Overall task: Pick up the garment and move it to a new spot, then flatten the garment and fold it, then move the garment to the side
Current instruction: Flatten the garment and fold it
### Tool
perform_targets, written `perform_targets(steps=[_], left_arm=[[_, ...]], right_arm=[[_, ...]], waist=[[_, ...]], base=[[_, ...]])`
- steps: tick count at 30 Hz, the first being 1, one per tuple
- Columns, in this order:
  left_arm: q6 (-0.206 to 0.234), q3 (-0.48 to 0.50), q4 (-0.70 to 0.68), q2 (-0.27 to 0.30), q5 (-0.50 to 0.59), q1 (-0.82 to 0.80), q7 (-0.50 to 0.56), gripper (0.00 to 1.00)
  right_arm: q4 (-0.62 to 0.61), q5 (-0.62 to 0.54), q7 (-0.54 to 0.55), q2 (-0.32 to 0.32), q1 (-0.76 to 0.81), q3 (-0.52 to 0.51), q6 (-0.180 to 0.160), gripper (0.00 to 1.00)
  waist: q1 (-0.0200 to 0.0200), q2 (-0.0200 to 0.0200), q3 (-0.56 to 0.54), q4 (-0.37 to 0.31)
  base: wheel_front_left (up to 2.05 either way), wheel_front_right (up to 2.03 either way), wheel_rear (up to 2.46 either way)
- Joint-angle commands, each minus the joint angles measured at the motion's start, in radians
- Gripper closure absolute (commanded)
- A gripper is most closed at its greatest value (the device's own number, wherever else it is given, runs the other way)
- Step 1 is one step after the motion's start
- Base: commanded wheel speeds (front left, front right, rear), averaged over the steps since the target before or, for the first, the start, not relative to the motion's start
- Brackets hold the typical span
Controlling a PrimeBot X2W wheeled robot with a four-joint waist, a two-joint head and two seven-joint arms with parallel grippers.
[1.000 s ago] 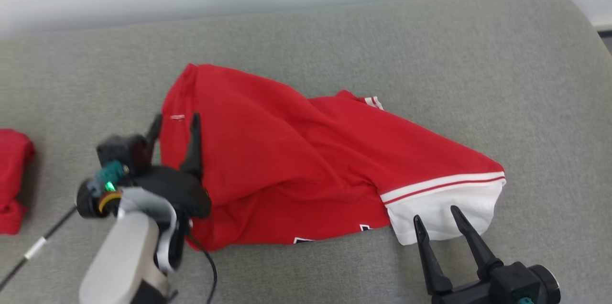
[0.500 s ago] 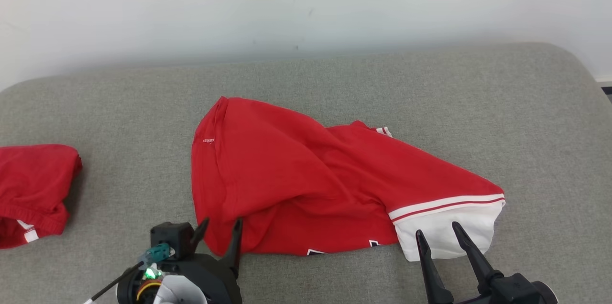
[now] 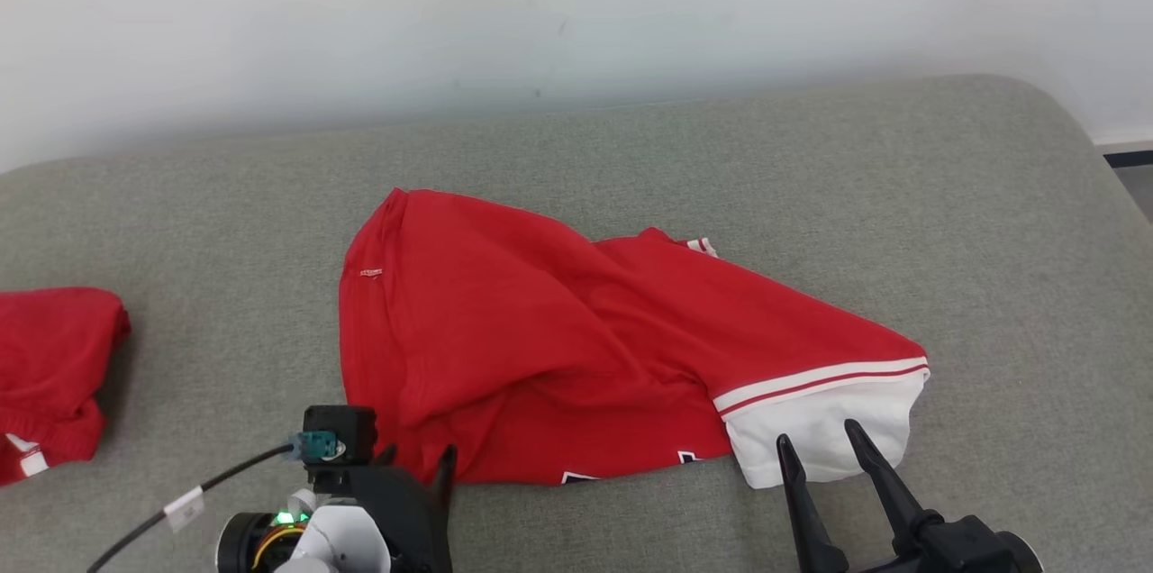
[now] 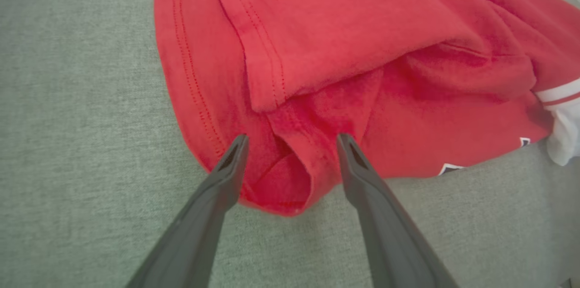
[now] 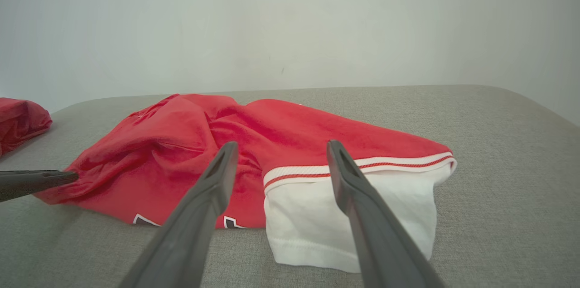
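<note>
Left end effector (image 3: 417,465) is spread wide at the near-left corner of the garment (image 3: 540,330). In my left wrist view its fingers straddle a rolled fold of hem (image 4: 190,75); I cannot tell whether the tips touch the cloth. My right end effector (image 3: 817,438) is just as wide, its tips at the near edge of the white panel (image 3: 887,411).

I judge this to be the start of the flattening, with both corners still to be gripped. To do it well I should close the left on the stitched hem alone, not on the doubled layers under it, or the fold will travel with the pull. The right should bite deep enough into the white panel not to slip off. Then I should draw the two corners apart and low along the cushion.

The garment is soft red knit, thick enough to hold rounded ridges. It lies bunched across the middle of the cushion (image 3: 991,222), nearer its front edge. A raised hump runs from its far-left corner toward the right. Double rows of stitching line the hem, and a white band with a thin red stripe (image 3: 820,379) borders the panel. The cushion is grey woven upholstery, likely to grip cloth. A second red garment (image 3: 49,366) is heaped at its left edge.
</note>
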Motion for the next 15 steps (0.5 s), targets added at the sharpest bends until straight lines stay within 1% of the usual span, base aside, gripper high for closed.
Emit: perform_targets(steps=[1,4,5,6,7,8,9,10,11,12,15], left_arm=[[0.012,-0.003,0.008,0.009,-0.005,-0.014,0.032,0.0],[0.021,-0.011,0.01,0.018,-0.01,-0.029,0.094,0.0],[0.021,-0.014,0.008,0.023,-0.009,-0.032,0.109,0.05],[0.024,-0.015,0.004,0.026,-0.011,-0.032,0.123,0.53],[0.026,-0.016,0.0,0.028,-0.015,-0.032,0.133,0.58],[0.026,-0.016,-0.005,0.029,-0.017,-0.033,0.139,0.73],[0.025,-0.017,-0.01,0.032,-0.019,-0.033,0.144,0.8],[0.022,-0.018,-0.013,0.033,-0.022,-0.031,0.15,0.92],[0.02,-0.018,-0.015,0.034,-0.026,-0.028,0.155,0.98],[0.017,-0.02,-0.015,0.033,-0.034,-0.023,0.163,1.0],[0.015,-0.023,-0.021,0.028,-0.041,-0.011,0.162,1.0]], right_arm=[[0.0,0.004,-0.001,0.002,0.001,0.002,-0.002,0.0],[0.0,0.009,-0.001,0.002,0.002,0.003,-0.002,0.0],[0.0,0.011,-0.001,0.002,0.003,0.004,-0.002,0.0],[0.0,0.012,-0.001,0.002,0.004,0.004,-0.002,0.0],[-0.001,0.014,-0.001,0.002,0.005,0.003,-0.002,0.0],[-0.001,0.015,-0.001,0.002,0.006,0.002,-0.002,0.0],[-0.001,0.017,-0.001,0.002,0.008,0.002,-0.002,0.0],[0.0,0.018,-0.001,0.002,0.009,0.001,-0.002,0.0],[0.001,0.019,-0.001,0.002,0.011,0.002,-0.002,0.0],[0.001,0.019,-0.001,0.002,0.012,0.002,-0.002,0.0],[0.002,0.019,-0.001,0.002,0.014,0.005,-0.002,0.0]], waist=[[0.0001,0.0001,0.002,-0.008],[0.0001,0.0001,0.002,-0.015],[0.0001,0.0001,0.002,-0.017],[0.0001,0.0001,0.001,-0.019],[0.0001,0.0001,0.0,-0.02],[0.0001,0.0001,-0.001,-0.021],[0.0001,0.0001,-0.002,-0.021],[0.0001,0.0001,-0.004,-0.022],[0.0001,0.0001,-0.006,-0.022],[0.0001,0.0001,-0.007,-0.023],[0.0001,0.0001,-0.013,-0.023]], base=[[0.0,0.0,0.0],[0.0,0.0,0.0],[0.0,0.0,0.0],[0.0,0.0,0.0],[0.0,0.0,0.0],[0.0,0.0,0.0],[0.0,0.0,0.0],[0.0,0.0,0.0],[0.0,0.0,0.0],[0.0,0.0,0.0],[0.0,0.0,0.0]])
